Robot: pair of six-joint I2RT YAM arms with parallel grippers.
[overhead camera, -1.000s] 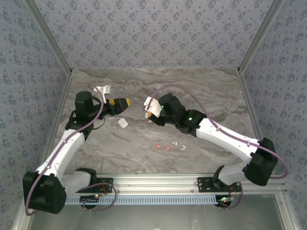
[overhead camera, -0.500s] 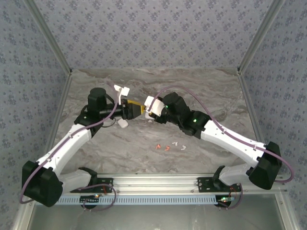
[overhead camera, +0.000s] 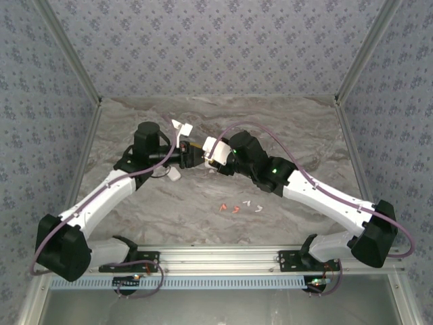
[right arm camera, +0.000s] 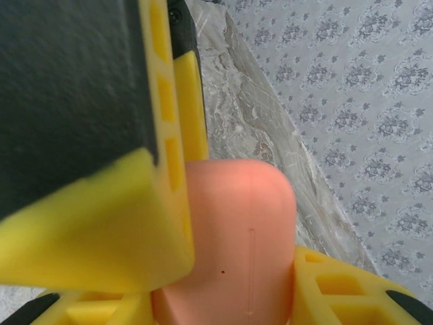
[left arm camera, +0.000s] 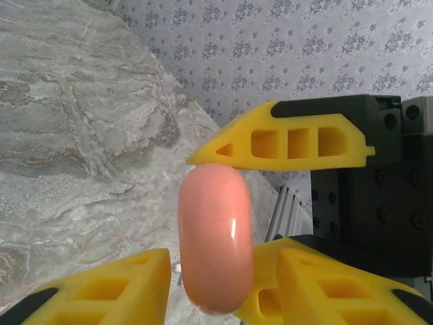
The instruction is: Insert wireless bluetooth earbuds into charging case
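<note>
Salmon-pink charging case (left arm camera: 215,237), held in the air over the middle of the marble-look worktop (overhead camera: 291,122), where the two arms meet. The right gripper (right arm camera: 223,284) pinches it, one finger pressed to each flank, and presents its narrow edge to the left gripper (left arm camera: 224,264). The left gripper's fingers are spread and straddle the case; a sliver of worktop shows between one finger and the shell, so there is no second grasp yet. The arrangement suggests a handover, or a two-handed opening of the lid. The earbuds (overhead camera: 238,207), orange-red and white, lie loose toward the worktop's front edge, well apart from the case. A white case (overhead camera: 173,174) rests beside the left arm.
</note>
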